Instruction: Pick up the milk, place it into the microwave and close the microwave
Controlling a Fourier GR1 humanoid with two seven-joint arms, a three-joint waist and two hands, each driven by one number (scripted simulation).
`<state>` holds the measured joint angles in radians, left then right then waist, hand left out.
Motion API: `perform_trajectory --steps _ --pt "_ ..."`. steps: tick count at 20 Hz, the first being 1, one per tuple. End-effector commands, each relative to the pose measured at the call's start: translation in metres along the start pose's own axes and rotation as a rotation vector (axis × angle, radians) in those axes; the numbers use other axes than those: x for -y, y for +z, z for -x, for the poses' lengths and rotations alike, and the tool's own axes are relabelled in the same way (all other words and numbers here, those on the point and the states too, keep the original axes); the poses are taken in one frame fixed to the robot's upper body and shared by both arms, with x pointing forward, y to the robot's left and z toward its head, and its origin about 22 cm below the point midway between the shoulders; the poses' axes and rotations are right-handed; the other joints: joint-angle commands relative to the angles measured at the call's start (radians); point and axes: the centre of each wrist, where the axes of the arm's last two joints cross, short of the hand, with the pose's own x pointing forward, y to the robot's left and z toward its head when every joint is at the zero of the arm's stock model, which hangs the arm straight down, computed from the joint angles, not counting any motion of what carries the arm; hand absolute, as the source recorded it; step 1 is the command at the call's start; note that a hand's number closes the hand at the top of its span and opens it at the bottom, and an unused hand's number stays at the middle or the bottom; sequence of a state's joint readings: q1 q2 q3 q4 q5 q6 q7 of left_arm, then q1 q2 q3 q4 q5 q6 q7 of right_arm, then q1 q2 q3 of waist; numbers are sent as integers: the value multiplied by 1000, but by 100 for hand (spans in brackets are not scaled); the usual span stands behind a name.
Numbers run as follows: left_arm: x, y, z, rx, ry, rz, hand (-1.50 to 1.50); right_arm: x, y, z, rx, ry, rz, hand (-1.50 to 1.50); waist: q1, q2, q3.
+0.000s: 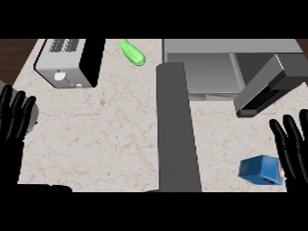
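Observation:
The milk (259, 169) is a small blue carton lying on the counter at the lower right. My right hand (303, 146) is open with fingers pointing up, just right of the carton and holding nothing. My left hand (6, 119) is open too, fingers up, at the left edge, far from the carton. The grey microwave (203, 72) stands at the back right with its cavity open. Its long grey door (177, 131) swings out toward me across the middle of the counter. A dark panel with a keypad (266, 92) juts out at the microwave's right side.
A silver toaster (66, 63) stands at the back left of the speckled counter (103, 135). A green elongated vegetable (133, 53) lies at the back, between the toaster and the microwave. The open door splits the counter into a left and a right part.

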<state>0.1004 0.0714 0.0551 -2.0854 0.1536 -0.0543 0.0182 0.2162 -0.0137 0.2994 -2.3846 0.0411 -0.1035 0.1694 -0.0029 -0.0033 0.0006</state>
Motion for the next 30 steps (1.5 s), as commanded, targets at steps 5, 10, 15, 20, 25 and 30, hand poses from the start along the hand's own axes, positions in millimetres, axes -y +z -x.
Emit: perform_trajectory --steps 5,10,15,20,25,30 --pt "4 23 9 -13 12 -4 -150 -17 14 -17 3 23 71 -150 2 2 -1" --pt "-24 31 -5 -18 11 -1 -150 -14 14 0 -20 120 156 -150 3 2 -1" --pt "-28 53 -1 -20 30 0 -150 -12 22 13 -60 144 222 -150 5 1 -1" --pt "-33 53 -11 -15 27 15 -150 26 26 36 -93 128 235 -150 4 2 0" --pt "-37 58 -4 -11 22 -12 -150 39 23 70 -140 149 300 -150 6 3 -1" --pt "-30 66 1 -16 21 -1 -150 66 58 82 -160 166 332 -150 2 2 0"
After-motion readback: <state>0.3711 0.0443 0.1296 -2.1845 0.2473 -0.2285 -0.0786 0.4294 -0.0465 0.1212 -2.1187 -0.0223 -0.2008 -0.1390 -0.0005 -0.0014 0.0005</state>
